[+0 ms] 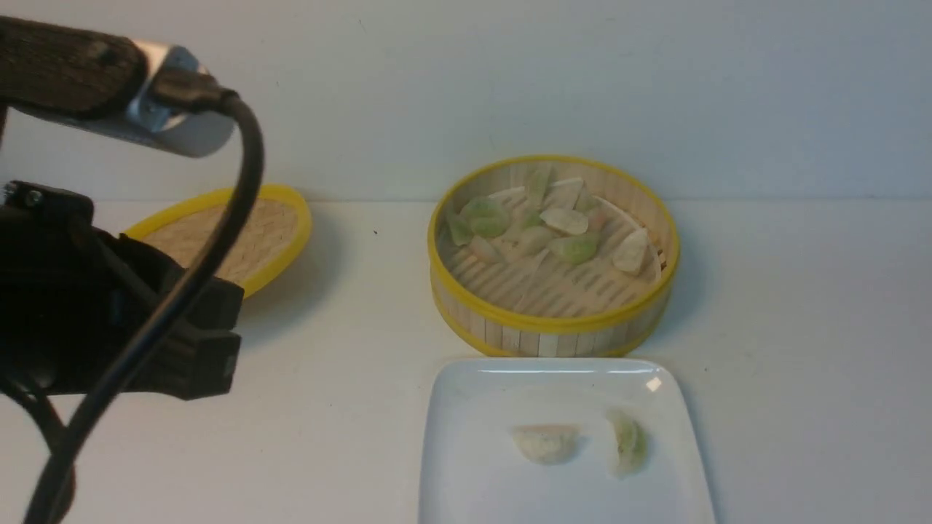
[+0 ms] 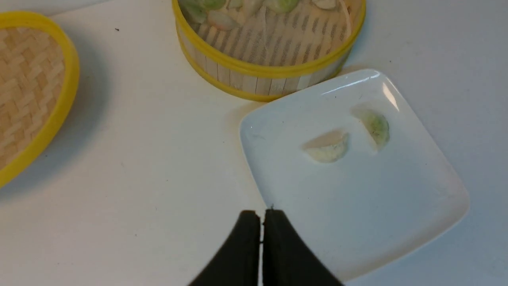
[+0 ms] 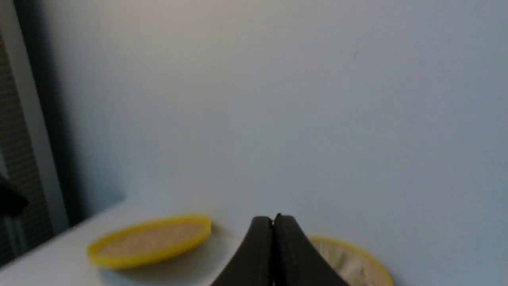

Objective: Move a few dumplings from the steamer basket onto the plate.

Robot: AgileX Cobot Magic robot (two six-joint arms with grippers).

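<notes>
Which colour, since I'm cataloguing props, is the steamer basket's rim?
Yellow, top and bottom rims alike, on the steamer basket; clearest in the front view.

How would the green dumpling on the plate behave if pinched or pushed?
The green dumpling looks translucent and soft, so it would probably squash under a firm pinch. On the glossy plate it may slide rather than roll.

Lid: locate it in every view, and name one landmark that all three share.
Front view: lid on the table's far left, left of the basket.
Left wrist view: lid cut off by the picture's edge, apart from the basket.
Right wrist view: lid on the table by the wall.
Shared landmark: the basket, whose rim also shows in the right wrist view.
</notes>
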